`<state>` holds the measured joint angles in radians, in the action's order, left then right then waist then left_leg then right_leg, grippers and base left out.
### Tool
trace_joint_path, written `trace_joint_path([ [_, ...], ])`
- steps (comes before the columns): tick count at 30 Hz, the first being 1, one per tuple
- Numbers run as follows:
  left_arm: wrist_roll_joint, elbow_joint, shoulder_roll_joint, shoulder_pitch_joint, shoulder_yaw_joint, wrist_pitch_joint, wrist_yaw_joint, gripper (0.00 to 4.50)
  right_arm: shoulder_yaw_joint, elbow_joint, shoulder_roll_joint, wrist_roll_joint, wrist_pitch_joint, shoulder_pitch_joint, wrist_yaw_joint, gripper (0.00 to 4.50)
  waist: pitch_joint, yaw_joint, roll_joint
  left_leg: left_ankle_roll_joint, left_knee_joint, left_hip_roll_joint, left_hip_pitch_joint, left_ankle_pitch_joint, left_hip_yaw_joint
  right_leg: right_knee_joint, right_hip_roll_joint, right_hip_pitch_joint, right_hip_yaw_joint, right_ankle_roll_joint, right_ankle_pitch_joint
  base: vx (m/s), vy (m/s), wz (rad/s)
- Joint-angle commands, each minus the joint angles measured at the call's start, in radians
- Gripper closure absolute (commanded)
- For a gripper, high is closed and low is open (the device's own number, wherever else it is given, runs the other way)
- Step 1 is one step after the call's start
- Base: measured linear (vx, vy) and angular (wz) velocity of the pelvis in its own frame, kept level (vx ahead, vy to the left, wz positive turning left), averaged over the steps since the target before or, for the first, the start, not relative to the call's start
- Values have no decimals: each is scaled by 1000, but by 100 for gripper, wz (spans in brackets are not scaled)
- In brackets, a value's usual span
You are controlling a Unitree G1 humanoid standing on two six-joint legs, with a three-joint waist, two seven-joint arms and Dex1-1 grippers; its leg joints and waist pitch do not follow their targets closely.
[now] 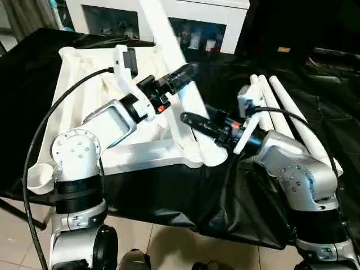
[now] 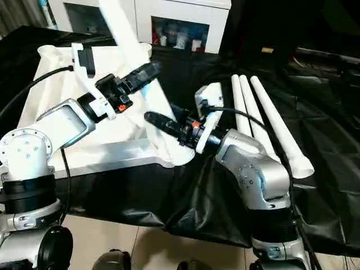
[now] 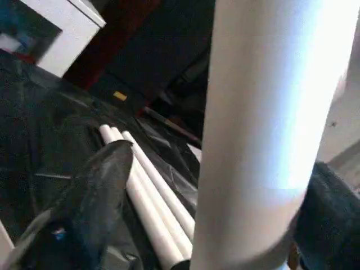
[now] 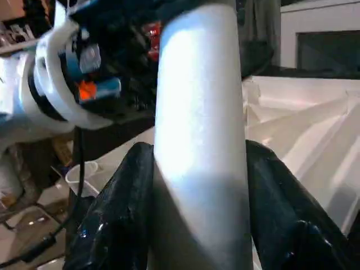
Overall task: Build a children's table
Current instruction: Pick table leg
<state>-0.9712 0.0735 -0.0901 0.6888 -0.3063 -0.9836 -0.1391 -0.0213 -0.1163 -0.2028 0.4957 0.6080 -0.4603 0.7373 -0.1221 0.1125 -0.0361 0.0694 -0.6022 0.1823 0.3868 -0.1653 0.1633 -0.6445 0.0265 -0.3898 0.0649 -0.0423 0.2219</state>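
The tabletop (image 1: 112,101) lies underside-up beneath both arms, so its corner sockets face upward. A leg (image 1: 180,79) stands tilted in the near socket; the right gripper (image 1: 194,121) clamps it low for steadiness, the left gripper (image 1: 183,73), fingers spread around it higher, guides. Three spare legs (image 1: 287,112) lie beyond the right gripper

The white tabletop (image 1: 101,107) lay underside up. One leg (image 1: 174,67) rose tilted toward 11 o'clock from its near corner. Three legs (image 1: 292,118) lay together at 3 o'clock.
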Motion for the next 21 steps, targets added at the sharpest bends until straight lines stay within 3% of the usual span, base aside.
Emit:
trace_joint_path([
  [1, -23, 4, 8, 15, -16, -7, 21, 68, -5, -22, -11, -6, -26, 11, 1, 267, 91, 1, 15, -21, 57, 45, -14, -76, -18, 79, 108, 61, -65, -161, 17, 0, 0, 0],
  [12, 17, 44, -20, -17, 53, -11, -14, 164, -32, -6, -13, -38, -46, 5, -14, 267, 86, -1, 11, -22, 61, 46, -15, -86, -18, 82, 108, 58, -66, -145, 55, 0, 0, 0],
  [21, -23, 31, -16, -21, 24, -44, 39, 240, -37, 0, -15, -43, -54, 3, -21, 267, 85, -3, 10, -18, 61, 45, -14, -84, -18, 81, 108, 58, -66, -150, 48, 0, 0, 0],
])
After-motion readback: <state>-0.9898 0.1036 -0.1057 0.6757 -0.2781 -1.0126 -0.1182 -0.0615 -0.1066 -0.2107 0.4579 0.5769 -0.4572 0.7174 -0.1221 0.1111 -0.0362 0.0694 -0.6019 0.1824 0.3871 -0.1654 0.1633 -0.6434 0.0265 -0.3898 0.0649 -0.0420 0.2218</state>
